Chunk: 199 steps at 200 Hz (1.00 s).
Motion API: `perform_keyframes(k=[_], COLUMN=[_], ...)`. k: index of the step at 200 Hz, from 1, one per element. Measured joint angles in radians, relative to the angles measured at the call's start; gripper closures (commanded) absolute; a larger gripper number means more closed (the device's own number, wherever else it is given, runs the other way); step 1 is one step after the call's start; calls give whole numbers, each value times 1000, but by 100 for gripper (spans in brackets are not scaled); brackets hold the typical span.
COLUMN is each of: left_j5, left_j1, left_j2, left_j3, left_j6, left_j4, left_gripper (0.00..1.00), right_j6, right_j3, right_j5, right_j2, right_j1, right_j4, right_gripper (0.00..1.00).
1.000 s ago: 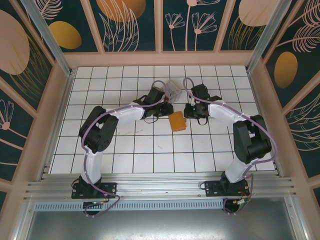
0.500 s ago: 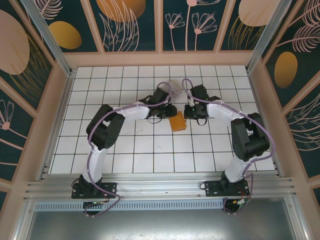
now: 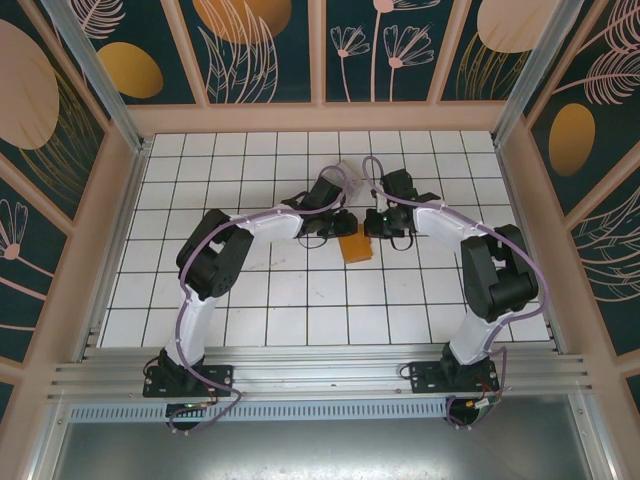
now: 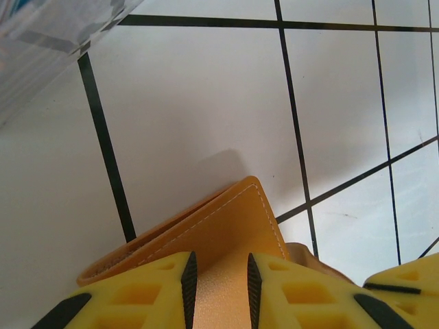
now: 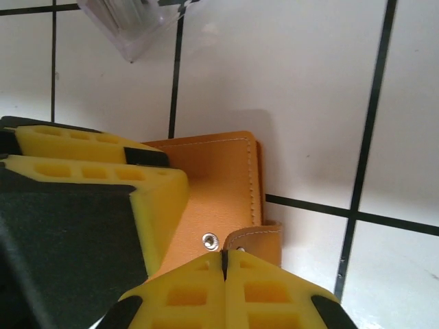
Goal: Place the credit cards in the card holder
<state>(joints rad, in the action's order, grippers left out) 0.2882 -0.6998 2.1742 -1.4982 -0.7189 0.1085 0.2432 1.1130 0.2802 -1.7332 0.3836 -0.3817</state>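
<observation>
The left end effector (image 4: 219,267) has two blocky yellow fingers of cellular, foam-like plastic with black pads. Its jaws stand a little apart, and smooth orange leather fills the gap between them. It appears about to pinch the card holder (image 4: 230,219) near one edge, most likely to steady it so the other arm can work on it.

The card holder runs forward from these fingertips. It is a flat orange-tan folder with pale stitching around a rounded corner. To the left of the fingertips its edge gapes slightly and shows a fuzzy tan lining. Its far corner throws a soft shadow on the desk (image 4: 206,89), so it seems tilted rather than lying flat. The desk is glossy white, ruled into squares by thin black lines. Far ahead and left of the fingertips is the corner of a clear plastic box (image 4: 48,41), its contents too blurred to tell.

The right end effector (image 5: 224,259) is fully closed, its yellow fingers meeting in a thin seam. Caught at that seam is the card holder's small closure tab (image 5: 255,238), a stitched strip curling up from the cover. A silver snap stud (image 5: 210,240) sits just left of the fingertips. The grip looks meant to peel the tab back and open the card holder for filling. The left arm's fingers (image 5: 89,181) lie across the cover to this end effector's left.
</observation>
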Motion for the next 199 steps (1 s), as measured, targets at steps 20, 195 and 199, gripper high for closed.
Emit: perform_keyframes(k=[20,195,199], left_j5=[0,-24,-24], left_j1=[0,-1,-1], left_j2=[0,0,0], left_j3=[1,34,34], left_j6=[-5,-45,-45], left_j4=[0,-41,-41], left_gripper=[71,82,82], right_j6=[2,2,2], right_j3=[-6,-14,-14], right_j5=[21,92,94], right_j2=[-17,-82,-82], right_j1=[7,15,15], right_j4=[15,69,69], right_gripper=[98,100,100])
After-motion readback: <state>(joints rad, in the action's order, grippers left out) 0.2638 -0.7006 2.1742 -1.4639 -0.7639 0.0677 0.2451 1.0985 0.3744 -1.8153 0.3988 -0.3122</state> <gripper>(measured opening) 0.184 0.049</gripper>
